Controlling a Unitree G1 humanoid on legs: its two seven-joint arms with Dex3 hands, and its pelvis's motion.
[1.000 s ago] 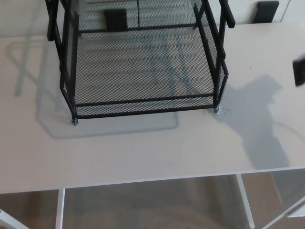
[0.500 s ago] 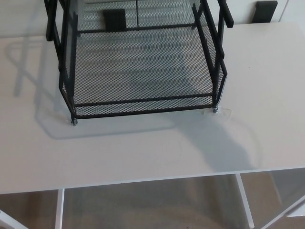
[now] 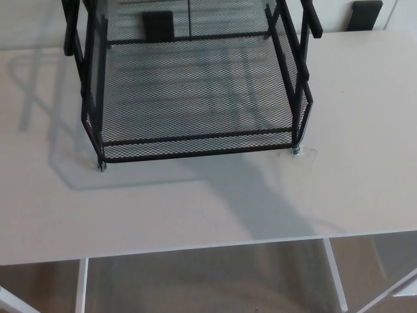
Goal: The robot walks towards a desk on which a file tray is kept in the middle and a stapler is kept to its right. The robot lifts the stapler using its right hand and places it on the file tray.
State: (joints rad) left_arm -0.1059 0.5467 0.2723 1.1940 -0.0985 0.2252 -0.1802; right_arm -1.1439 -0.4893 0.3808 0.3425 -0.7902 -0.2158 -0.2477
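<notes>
A black mesh file tray (image 3: 195, 138) stands toward the back of the white counter (image 3: 163, 208), with open surface left, right and in front up to the near edge. A shadow (image 3: 260, 202) slants from the tray's front to that edge. Two black blocks (image 3: 363, 14) sit beyond the far edge. Neither robot hand is in view, so I cannot tell its grip. The stapler is out of view.

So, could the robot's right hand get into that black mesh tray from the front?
Probably yes: the file tray has only a low front lip and nothing lies on its mesh floor. The right hand is out of view, though, so its start is unknown.
</notes>
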